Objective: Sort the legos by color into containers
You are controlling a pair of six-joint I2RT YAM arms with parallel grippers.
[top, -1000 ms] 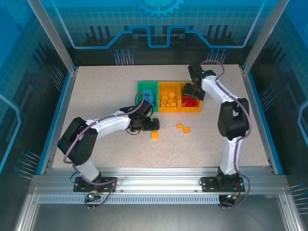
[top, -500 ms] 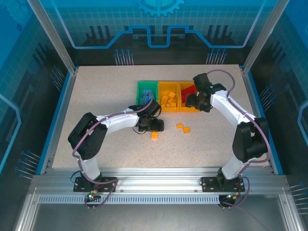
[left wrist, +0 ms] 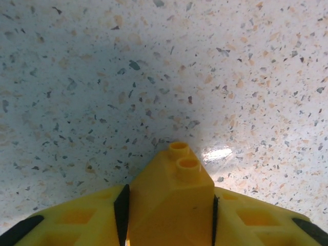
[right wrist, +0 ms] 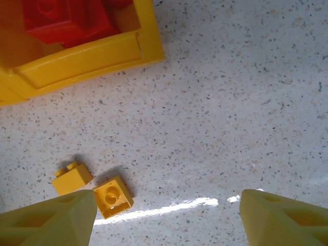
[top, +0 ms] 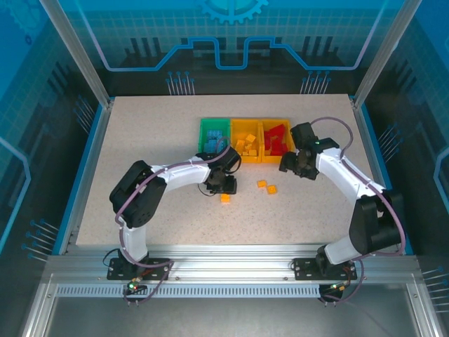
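Left claw [left wrist: 169, 200] clamped on a yellow lego [left wrist: 179, 177] above the bench [left wrist: 154, 77]; right claw [right wrist: 168, 202] wide open over the bench, two loose yellow legos [right wrist: 113, 196] by its finger, near the end tray [right wrist: 82, 59] holding red legos [right wrist: 66, 20]; green tray [top: 201, 133] holds blue legos [top: 216, 140]; one orange lego [top: 225, 198] lies on the bench near the left claw.

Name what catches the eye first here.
The row of three joined plastic trays sits centred on the speckled table, holding blue, yellow and red bricks apart. The left hand is clamped on a small yellow studded brick; the open right hand hovers by two loose yellow bricks.
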